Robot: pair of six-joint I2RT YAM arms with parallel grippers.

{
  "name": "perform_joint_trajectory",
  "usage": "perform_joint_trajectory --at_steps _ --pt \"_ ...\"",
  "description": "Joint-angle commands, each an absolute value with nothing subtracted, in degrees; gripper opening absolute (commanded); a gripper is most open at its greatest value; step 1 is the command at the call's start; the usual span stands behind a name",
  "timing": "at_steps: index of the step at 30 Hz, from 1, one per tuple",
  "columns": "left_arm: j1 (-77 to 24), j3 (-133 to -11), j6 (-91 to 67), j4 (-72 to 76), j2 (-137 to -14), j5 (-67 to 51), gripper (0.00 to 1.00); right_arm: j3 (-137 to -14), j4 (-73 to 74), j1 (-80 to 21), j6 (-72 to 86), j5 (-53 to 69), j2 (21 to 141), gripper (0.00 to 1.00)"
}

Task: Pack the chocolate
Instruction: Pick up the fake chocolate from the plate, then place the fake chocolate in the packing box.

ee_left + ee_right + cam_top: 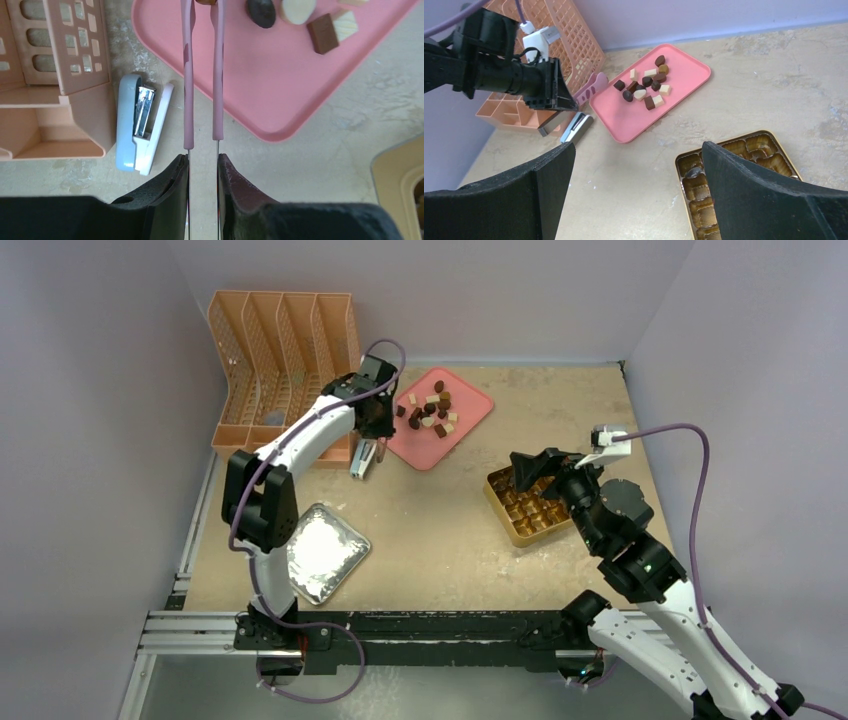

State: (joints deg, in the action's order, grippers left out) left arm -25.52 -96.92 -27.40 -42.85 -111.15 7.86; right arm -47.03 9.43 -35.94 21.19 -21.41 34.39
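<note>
- barely begun, by my reading: nearly all the chocolate (432,410) i can see lies on the tray (415,447), far and left of centre; the box (749,150) on the right shows a dark piece or two among bare cups.
- left: nearly every piece, one by one.
- the left gripper (203,165) is clamped on the tweezers (188,75), squeezing the prongs nearly together over the tray's near left edge. a brown bit sits at the tips, cut off by the frame; i cannot tell if it is pinched.
- the right gripper (638,147) hangs over the box, jaws spread wide, holding nothing.
- the pieces are small, smooth and mixed: dark ovals, brown blocks, cream cubes.
- the tray is glossy pink plastic with rounded corners and a low rim.
- the box is gold with thin ribbed cups in a grid.
- the tweezers are metal strips in pink sleeves.
- the table (450,530) is pale, mottled and scuffed.
</note>
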Motion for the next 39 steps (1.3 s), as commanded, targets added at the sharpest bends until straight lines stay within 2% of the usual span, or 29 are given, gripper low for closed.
perform_joint_trajectory --at_steps 1,7,21,39 --pt "-25.2 -95.2 -27.0 -40.3 -104.6 3.6 0.2 -48.4 6.8 -35.8 21.4 -21.9 33.3 0.98" --pt "-26.7 -92.7 -27.0 -37.0 -101.4 -3.5 0.2 -48.7 7.4 -35.8 21.5 -22.1 32.7 0.98" --pt "-38.3 -94.5 -27.5 -31.7 -101.9 -14.3 0.21 -49.3 8.1 -35.8 22.0 -22.2 31.3 0.98" --pt "-46.0 -96.1 -31.3 -24.9 -107.7 -19.7 0.23 -49.4 8.5 -35.8 22.0 -22.5 29.9 0.98"
